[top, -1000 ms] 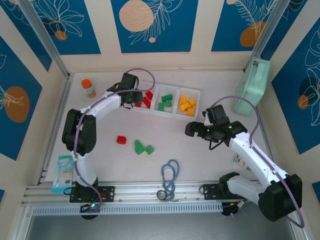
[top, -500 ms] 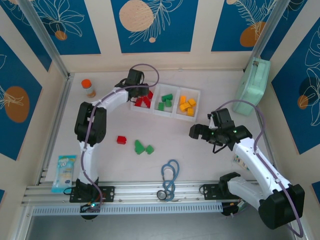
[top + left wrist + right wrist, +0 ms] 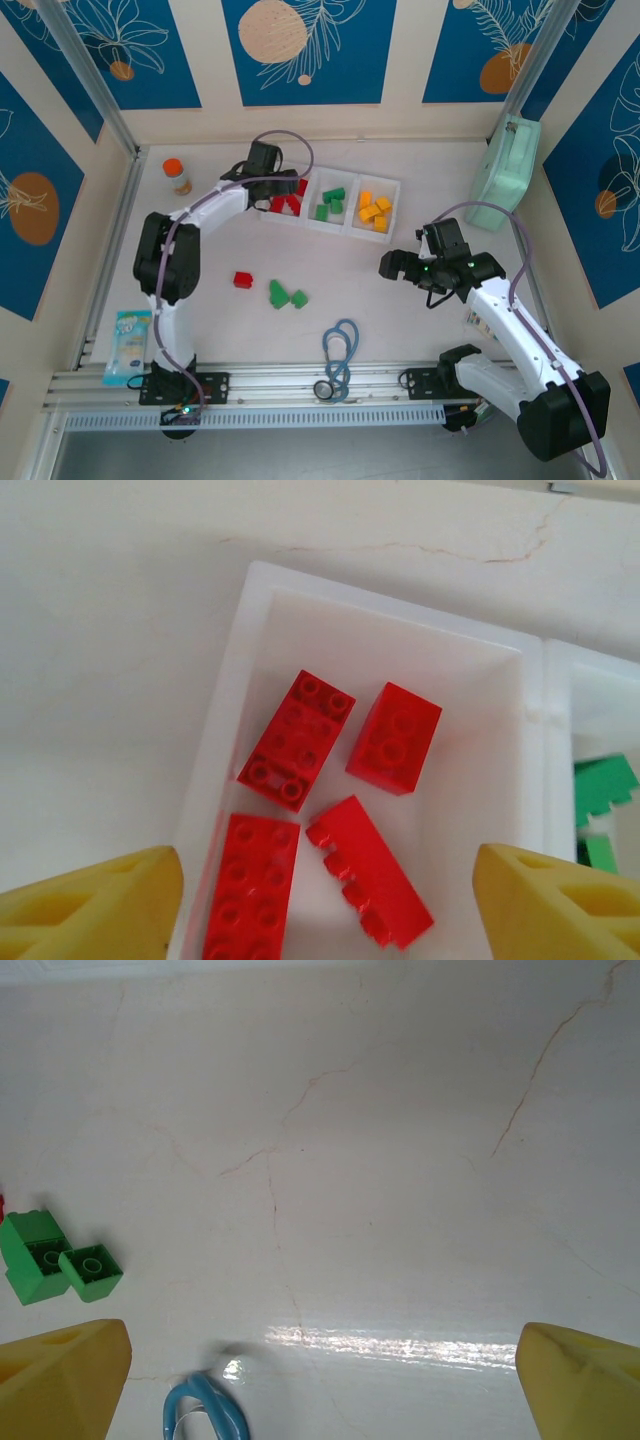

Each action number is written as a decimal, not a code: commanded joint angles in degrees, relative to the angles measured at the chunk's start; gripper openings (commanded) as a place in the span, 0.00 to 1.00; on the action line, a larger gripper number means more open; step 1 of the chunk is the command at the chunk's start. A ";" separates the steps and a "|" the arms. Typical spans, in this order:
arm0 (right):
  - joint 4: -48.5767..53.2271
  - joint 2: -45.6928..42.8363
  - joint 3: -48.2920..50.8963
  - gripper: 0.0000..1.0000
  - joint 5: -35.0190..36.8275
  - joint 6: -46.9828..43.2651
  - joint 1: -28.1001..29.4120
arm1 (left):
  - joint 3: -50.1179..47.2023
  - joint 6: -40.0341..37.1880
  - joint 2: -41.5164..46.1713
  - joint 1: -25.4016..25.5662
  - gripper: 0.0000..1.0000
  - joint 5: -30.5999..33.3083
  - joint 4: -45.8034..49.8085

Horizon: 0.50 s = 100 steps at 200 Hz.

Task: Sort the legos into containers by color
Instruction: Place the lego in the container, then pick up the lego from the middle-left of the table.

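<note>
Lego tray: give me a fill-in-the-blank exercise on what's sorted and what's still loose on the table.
The tray has ___ compartments. The blocks in its middle compartment are ___. The blocks under the open left gripper are ___. Loose on the table lie one red block and ___ green blocks.
Missing words: three, green, red, two.

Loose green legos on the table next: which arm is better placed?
Probably right: right tool is open over bare table, facing the green legos; left tool is over the red compartment.
</note>
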State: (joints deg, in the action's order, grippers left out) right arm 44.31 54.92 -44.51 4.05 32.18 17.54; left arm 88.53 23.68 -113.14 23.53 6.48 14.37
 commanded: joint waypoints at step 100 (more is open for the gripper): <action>-4.14 10.02 -4.28 0.99 -2.45 2.72 2.85 | -27.21 -0.35 34.91 0.46 0.99 4.71 18.74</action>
State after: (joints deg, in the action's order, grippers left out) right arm 42.44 63.22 -46.96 3.57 33.50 18.55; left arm 64.27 22.24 -84.12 23.55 10.63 25.58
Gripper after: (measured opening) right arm 0.991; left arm 0.993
